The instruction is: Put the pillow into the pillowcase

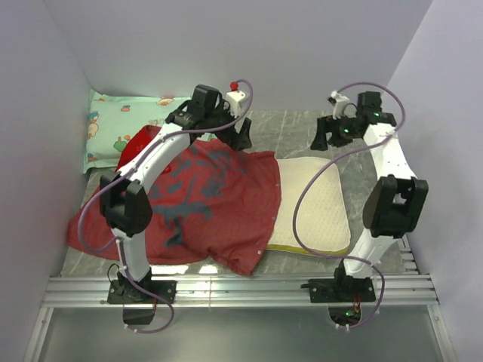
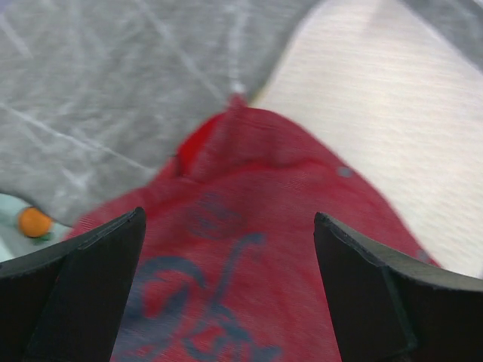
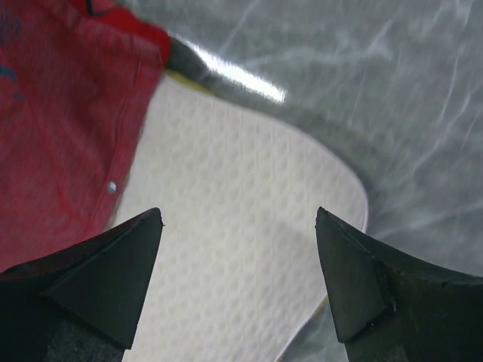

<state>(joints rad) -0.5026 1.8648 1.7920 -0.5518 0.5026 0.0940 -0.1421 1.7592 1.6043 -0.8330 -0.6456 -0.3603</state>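
Note:
The red pillowcase (image 1: 196,200) lies flat at the left centre, dull side with grey blotches up. The cream dimpled pillow (image 1: 317,204) lies to its right, its left part under the case's right edge. My left gripper (image 1: 243,136) is open and empty above the case's far right corner. In the left wrist view the gripper (image 2: 228,217) hangs over the case (image 2: 249,249), with the pillow (image 2: 392,113) beyond. My right gripper (image 1: 324,136) is open and empty above the pillow's far end. In the right wrist view the gripper (image 3: 240,214) is over the pillow (image 3: 241,188), with the case (image 3: 60,113) at the left.
A mint-green pillow with cartoon prints (image 1: 113,124) lies at the back left, partly under the case. White walls close in the left, back and right. A metal rail (image 1: 241,290) runs along the near edge by the arm bases.

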